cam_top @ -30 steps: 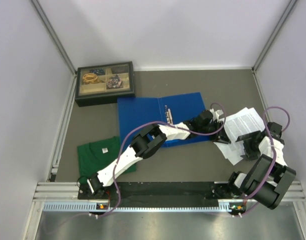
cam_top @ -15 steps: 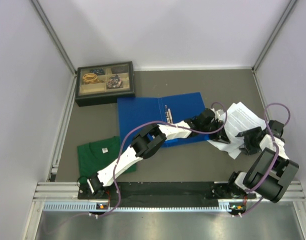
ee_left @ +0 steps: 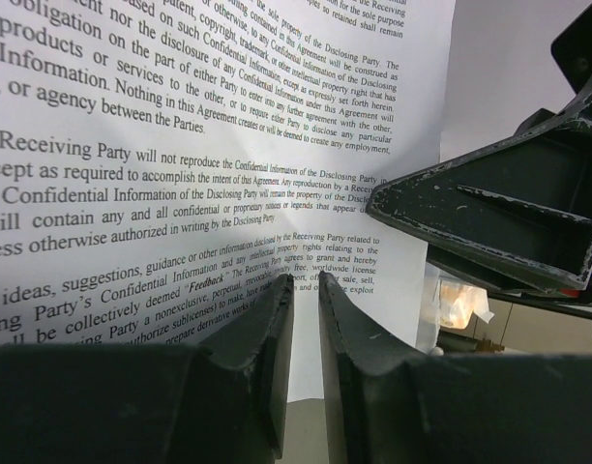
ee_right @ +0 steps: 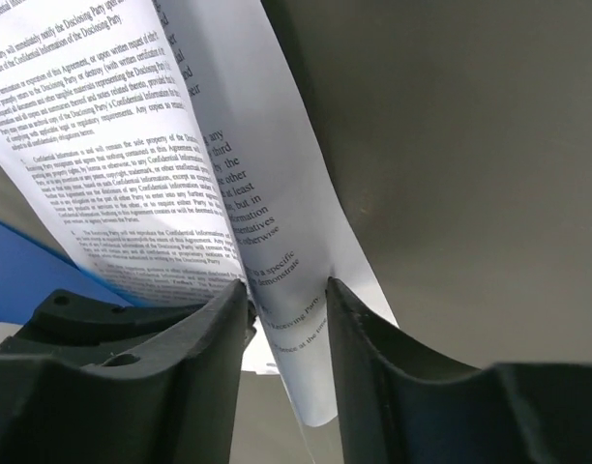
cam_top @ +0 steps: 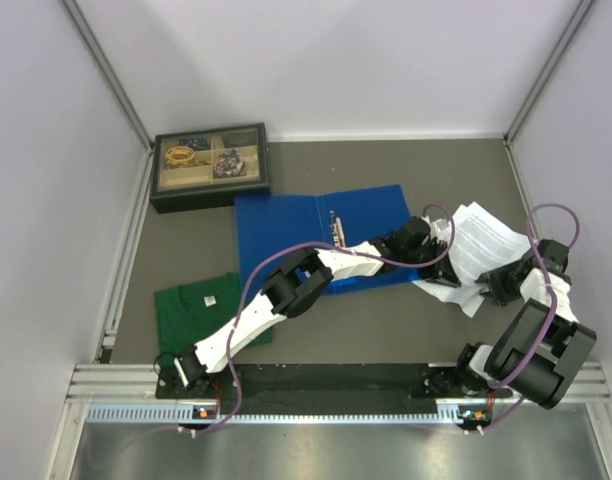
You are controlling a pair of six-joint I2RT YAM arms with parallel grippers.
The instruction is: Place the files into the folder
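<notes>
The blue folder (cam_top: 286, 235) lies open on the grey table with its metal rings (cam_top: 336, 228) up. Right of it, the files (cam_top: 486, 240) are white printed sheets, bulged up off the table. My left gripper (cam_top: 444, 268) is at their lower left corner. In the left wrist view its jaws (ee_left: 304, 282) stand a narrow gap apart, tips against a sheet (ee_left: 180, 145), probably with part of it between them. My right gripper (cam_top: 493, 287) is at the files' near right edge. In the right wrist view (ee_right: 284, 283) it is open, with a curl of sheet (ee_right: 267, 222) running between its fingers.
A dark box with compartments (cam_top: 210, 165) stands at the back left. A folded green shirt (cam_top: 201, 305) lies at the near left. Pale walls close in both sides. The metal rail (cam_top: 316, 380) with the arm bases runs along the near edge.
The files went from lying spread out to a gathered, raised curl. My right gripper shifted slightly toward the back, and its jaws narrowed around a sheet. The left jaws narrowed a little.
</notes>
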